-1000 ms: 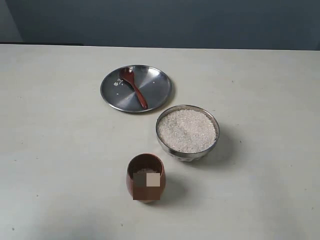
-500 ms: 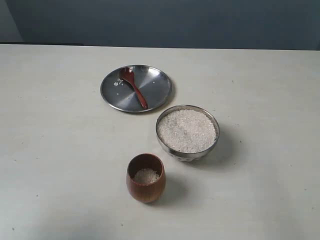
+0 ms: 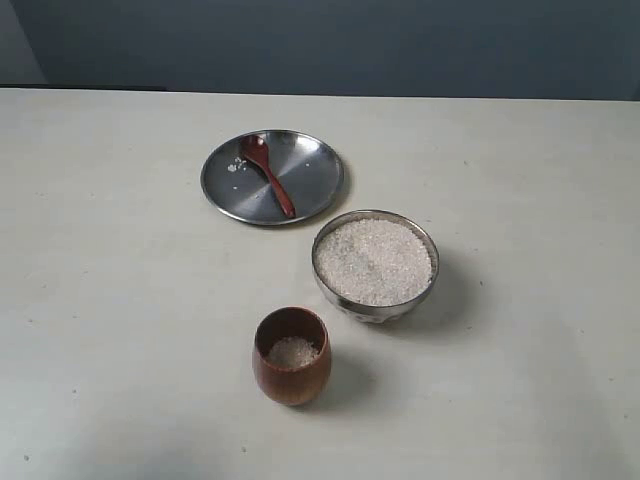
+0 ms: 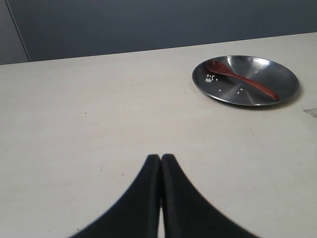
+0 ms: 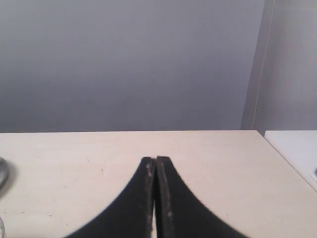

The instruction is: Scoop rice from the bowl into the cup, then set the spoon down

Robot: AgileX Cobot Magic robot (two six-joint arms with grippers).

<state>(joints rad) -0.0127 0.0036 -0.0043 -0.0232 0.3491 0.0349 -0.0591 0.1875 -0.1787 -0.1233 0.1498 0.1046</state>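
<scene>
A steel bowl heaped with white rice stands right of the table's centre. In front of it, a brown wooden cup holds a little rice. The dark wooden spoon lies on a flat steel plate behind them, beside a few loose grains. Neither arm shows in the exterior view. My left gripper hangs shut and empty over bare table, well short of the plate. My right gripper is likewise shut on nothing above the tabletop.
A dark blue wall runs behind the pale table. In the right wrist view the table's far edge meets the wall and a white surface lies beyond the table's side. A steel rim peeks in at that view's edge.
</scene>
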